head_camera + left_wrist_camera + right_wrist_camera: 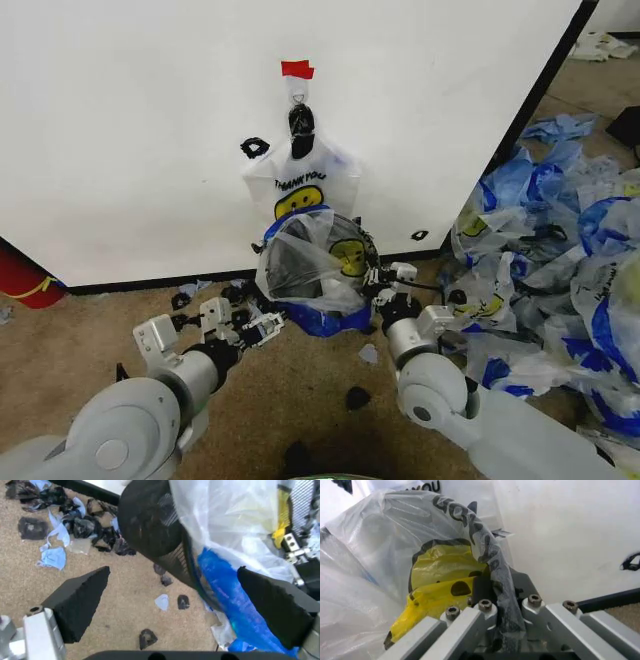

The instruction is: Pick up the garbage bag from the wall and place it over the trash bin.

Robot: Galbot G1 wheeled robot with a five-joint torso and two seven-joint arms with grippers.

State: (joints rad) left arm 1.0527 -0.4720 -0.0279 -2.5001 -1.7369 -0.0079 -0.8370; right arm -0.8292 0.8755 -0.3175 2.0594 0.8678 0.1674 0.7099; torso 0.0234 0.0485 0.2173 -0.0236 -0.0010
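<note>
Two rounded, glossy light-grey arms with round joint caps end in silver metal grippers. The left gripper (170, 603) carries wedge-shaped black foam pads (80, 600). The right gripper (500, 603) shows flat aluminium bars fastened with hex-socket screws (535, 600).

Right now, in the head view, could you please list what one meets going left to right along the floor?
Red object → left pincer → trash bin with garbage bag → right pincer → heap of blue-and-white bags.

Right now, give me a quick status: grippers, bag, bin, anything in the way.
Right gripper shut on garbage bag edge at trash bin rim. Left gripper open beside bin. Bag draped over bin. Second bag on wall hook; scraps on floor.
</note>
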